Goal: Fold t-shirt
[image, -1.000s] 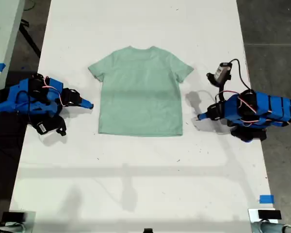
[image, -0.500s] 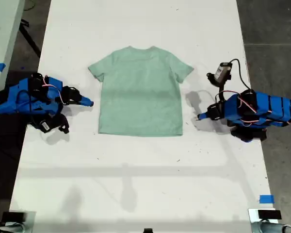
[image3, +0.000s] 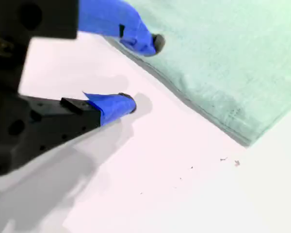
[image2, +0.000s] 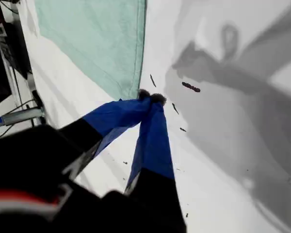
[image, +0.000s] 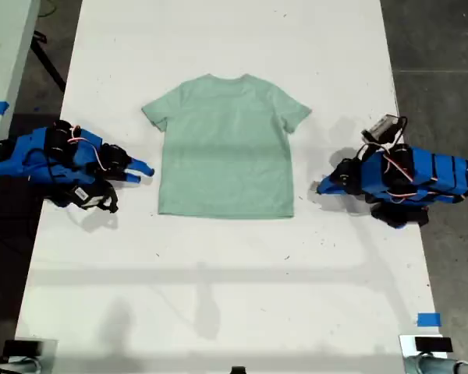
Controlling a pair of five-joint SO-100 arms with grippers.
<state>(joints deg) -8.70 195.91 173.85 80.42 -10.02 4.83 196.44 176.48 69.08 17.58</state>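
Note:
The pale mint-green t-shirt [image: 226, 148] lies flat and spread out on the white table [image: 218, 280], neck toward the far end. My first gripper [image: 320, 188] is at the exterior view's right, shut and empty. Its tips [image2: 150, 98] rest low on the table just off the t-shirt [image2: 97, 39] near a hem corner. My second gripper [image: 144, 172] is at the exterior view's left, open. In the second wrist view my second gripper [image3: 143, 73] has one fingertip [image3: 156, 43] at the side edge of the t-shirt [image3: 233, 48] and the other on bare table.
The table's long edges run under both arms, with dark floor beyond. A strip of blue tape [image: 427, 319] sits near the front corner at the exterior view's right. Small dark specks [image2: 191, 87] lie on the table by my first gripper.
The arm at the exterior view's left reached slightly toward the shirt and its jaws parted. The arm at the exterior view's right rolled its wrist, its camera swinging down. The shirt has not moved.

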